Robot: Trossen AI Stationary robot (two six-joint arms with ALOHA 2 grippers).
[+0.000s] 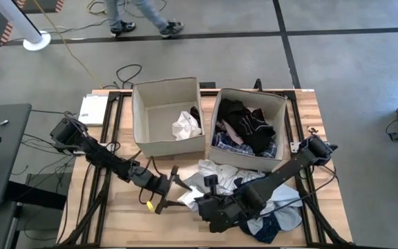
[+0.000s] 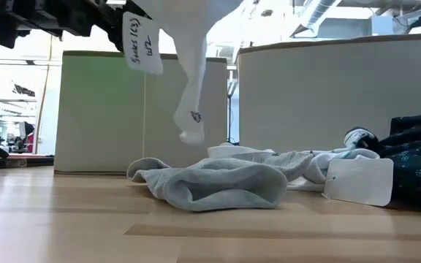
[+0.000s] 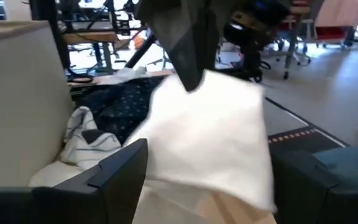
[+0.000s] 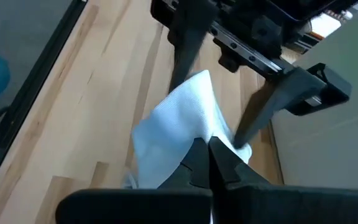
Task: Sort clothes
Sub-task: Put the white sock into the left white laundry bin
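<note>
From above, the left box (image 1: 169, 116) serves as the landmark. It holds a white garment (image 1: 185, 126) and a dark piece, while the right box (image 1: 247, 128) beside it is packed with dark clothes (image 1: 244, 123) and a blue plaid piece (image 1: 228, 144). In front of the left box, on the worktop (image 1: 116, 221), the left hand (image 1: 173, 190) stands with its fingers apart around a pale cloth (image 1: 191, 197). The right hand (image 1: 209, 200) is pinched together on that same cloth from the other side. The remaining heap, grey garment (image 1: 220, 171) and navy dotted garment (image 1: 278, 225) included, lies in front of the right box.

At worktop height, the white cloth (image 2: 188, 66) hangs in the air before the left box (image 2: 101, 109) (a paper tag (image 2: 142, 42) dangles with it), and the grey garment (image 2: 218, 184) sprawls below.

The left wrist camera shows its own fingers (image 3: 114, 168) spread wide either side of the white cloth (image 3: 210, 143), with the box wall (image 3: 17, 93) close by.

The right wrist camera shows its own fingers (image 4: 199, 158) closed on a corner of the cloth (image 4: 179, 118), the other hand's open fingers (image 4: 260, 112) straddling it. This looks like a handover, probably so the light piece can reach the left box.
</note>
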